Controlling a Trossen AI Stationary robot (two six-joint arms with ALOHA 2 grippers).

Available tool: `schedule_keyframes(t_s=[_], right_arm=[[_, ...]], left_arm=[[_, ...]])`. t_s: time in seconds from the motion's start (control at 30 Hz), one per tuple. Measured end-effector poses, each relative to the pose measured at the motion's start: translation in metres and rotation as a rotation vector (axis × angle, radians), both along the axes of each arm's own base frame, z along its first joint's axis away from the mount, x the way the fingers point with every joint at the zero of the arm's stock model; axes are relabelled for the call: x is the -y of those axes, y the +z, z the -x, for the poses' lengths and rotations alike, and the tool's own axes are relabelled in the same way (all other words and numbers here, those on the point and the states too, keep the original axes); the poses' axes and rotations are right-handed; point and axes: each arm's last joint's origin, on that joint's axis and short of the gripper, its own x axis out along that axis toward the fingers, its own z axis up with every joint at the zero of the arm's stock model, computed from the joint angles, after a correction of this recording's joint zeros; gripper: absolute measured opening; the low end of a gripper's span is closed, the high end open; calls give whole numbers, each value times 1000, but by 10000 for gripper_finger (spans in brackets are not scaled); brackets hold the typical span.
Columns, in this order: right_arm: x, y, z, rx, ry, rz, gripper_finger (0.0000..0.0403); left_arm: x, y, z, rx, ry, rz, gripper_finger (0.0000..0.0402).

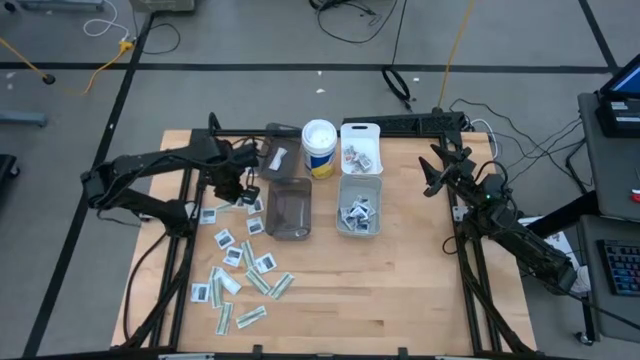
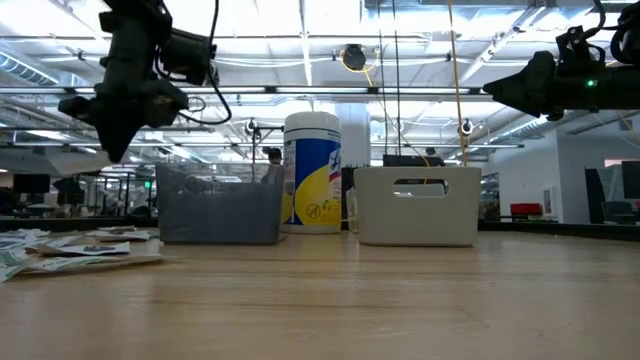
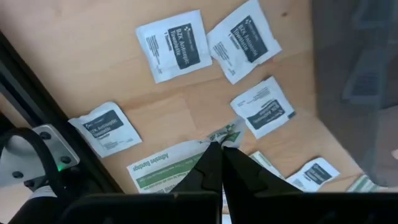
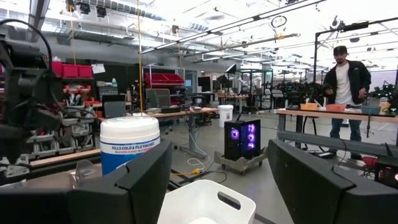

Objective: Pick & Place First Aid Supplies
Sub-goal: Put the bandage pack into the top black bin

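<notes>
Bins: two smoky bins [image 1: 289, 210], two white bins [image 1: 360, 146] right of them. One wipes canister [image 1: 319, 148]. Roughly sixteen loose packets [image 1: 240, 270] lie left of and below the smoky bins.

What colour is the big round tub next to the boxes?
The tub is white with a yellow and blue label, clearest in the low view.

Overhead, table-level, two wrist cameras; bins [image 1: 290, 208] shared.
</notes>
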Motion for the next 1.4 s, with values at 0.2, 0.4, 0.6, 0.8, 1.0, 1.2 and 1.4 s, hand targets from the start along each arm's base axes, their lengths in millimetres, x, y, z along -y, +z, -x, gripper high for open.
schedule_keyframes(t_s=[0.2, 0.4, 0.6, 0.8, 1.0, 1.2, 1.4], right_arm=[[0, 0, 0, 0, 0, 0, 263], [0, 0, 0, 0, 0, 0, 263], [0, 0, 0, 0, 0, 0, 263], [0, 0, 0, 0, 0, 0, 263], [0, 0, 0, 0, 0, 0, 263], [0, 0, 0, -1, 0, 0, 263], [0, 0, 0, 0, 0, 0, 263]], left_arm=[[-2, 9, 1, 5, 17, 2, 2], [-28, 16, -11, 9, 25, -6, 1], [-68, 23, -34, 24, 30, -19, 1], [-107, 24, -56, 8, 22, 2, 1], [-143, 25, -78, 28, 12, -10, 1], [-171, 31, -95, 61, 16, -38, 0], [-189, 32, -103, 78, 21, -56, 0]])
